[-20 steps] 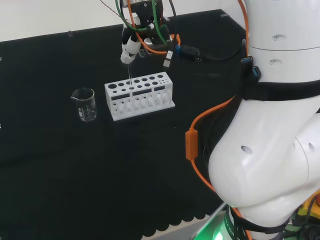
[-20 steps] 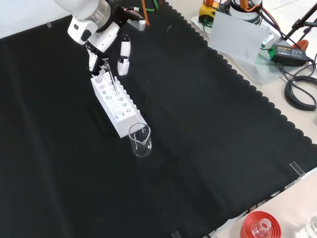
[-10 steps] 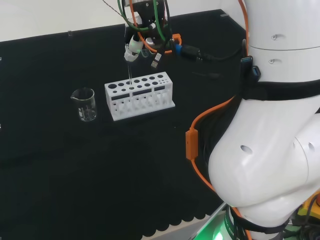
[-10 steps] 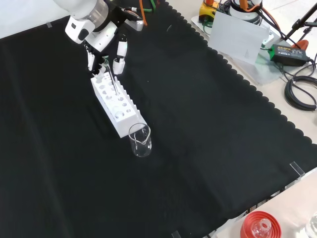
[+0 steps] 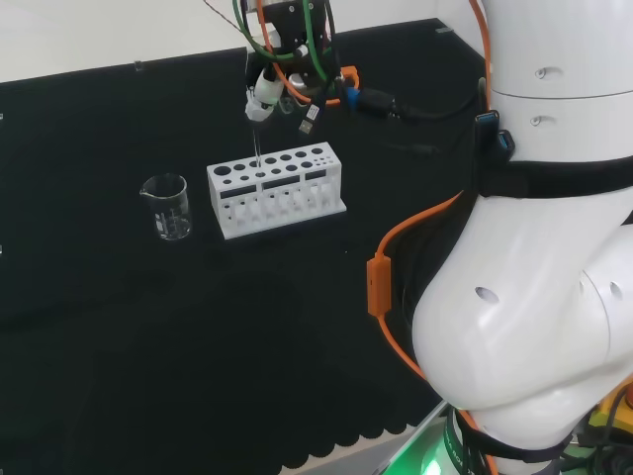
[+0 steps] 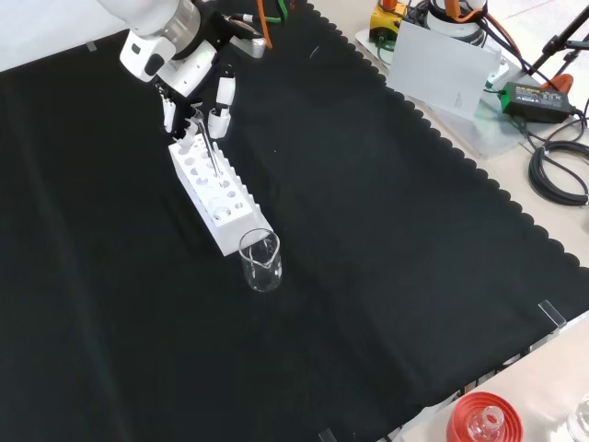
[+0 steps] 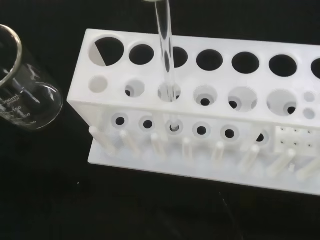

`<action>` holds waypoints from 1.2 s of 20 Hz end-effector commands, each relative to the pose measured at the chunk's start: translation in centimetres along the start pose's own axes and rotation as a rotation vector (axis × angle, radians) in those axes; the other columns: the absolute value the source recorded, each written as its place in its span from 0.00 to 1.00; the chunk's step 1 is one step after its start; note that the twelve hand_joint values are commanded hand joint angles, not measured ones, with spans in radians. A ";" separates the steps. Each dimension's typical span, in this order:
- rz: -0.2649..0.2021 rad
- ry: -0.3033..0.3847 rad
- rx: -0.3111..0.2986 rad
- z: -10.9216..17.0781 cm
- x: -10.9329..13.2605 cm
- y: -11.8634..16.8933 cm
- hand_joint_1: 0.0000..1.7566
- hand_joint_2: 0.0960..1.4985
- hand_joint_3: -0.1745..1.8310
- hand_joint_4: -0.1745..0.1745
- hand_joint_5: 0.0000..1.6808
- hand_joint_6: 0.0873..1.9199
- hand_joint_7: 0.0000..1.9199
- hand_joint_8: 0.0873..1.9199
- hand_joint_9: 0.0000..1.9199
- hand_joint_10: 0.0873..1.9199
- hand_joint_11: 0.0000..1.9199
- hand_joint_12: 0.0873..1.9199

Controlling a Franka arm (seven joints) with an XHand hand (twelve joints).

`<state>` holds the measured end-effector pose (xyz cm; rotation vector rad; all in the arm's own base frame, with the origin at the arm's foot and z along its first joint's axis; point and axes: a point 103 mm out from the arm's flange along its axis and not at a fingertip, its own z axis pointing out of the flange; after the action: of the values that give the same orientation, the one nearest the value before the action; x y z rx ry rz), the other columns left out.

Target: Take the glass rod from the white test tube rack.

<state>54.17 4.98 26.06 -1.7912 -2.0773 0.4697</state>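
As my hand (image 6: pixel 198 87) holds still, fingers pinching the glass rod (image 7: pixel 166 55), its tip stays in the white test tube rack (image 5: pixel 276 190).

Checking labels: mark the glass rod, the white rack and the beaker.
glass rod (image 7: pixel 166 60), wrist view, mid shaft above the rack.
white test tube rack (image 5: pixel 275 190), head view, front wall.
beaker (image 6: pixel 261 262), front view, side wall.

Glass rod (image 7: pixel 165 47) top cut off by wrist view's edge, beaker (image 7: pixel 22 85) partly cropped, rack (image 7: pixel 210 125) end cropped.
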 end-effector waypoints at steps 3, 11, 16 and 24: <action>0.040 -0.020 0.015 -0.2 1.4 -0.4 0.54 0.65 0.00 0.00 0.31 0.45 0.43 0.41 0.65 0.23 0.68 0.50; 0.021 -0.012 -0.015 0.2 1.7 -0.4 0.60 0.66 0.00 0.00 0.41 0.43 0.52 0.39 0.73 0.19 0.79 0.41; -0.001 0.007 -0.102 0.1 1.9 -0.7 0.69 0.68 0.01 0.00 0.56 0.39 0.67 0.30 0.85 0.05 0.87 0.28; -0.011 0.043 -0.213 -0.6 2.9 -1.1 0.74 0.69 0.05 0.00 0.62 0.38 0.66 0.33 0.91 0.03 0.83 0.24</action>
<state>53.09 6.99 26.42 -1.8553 -2.1291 0.3160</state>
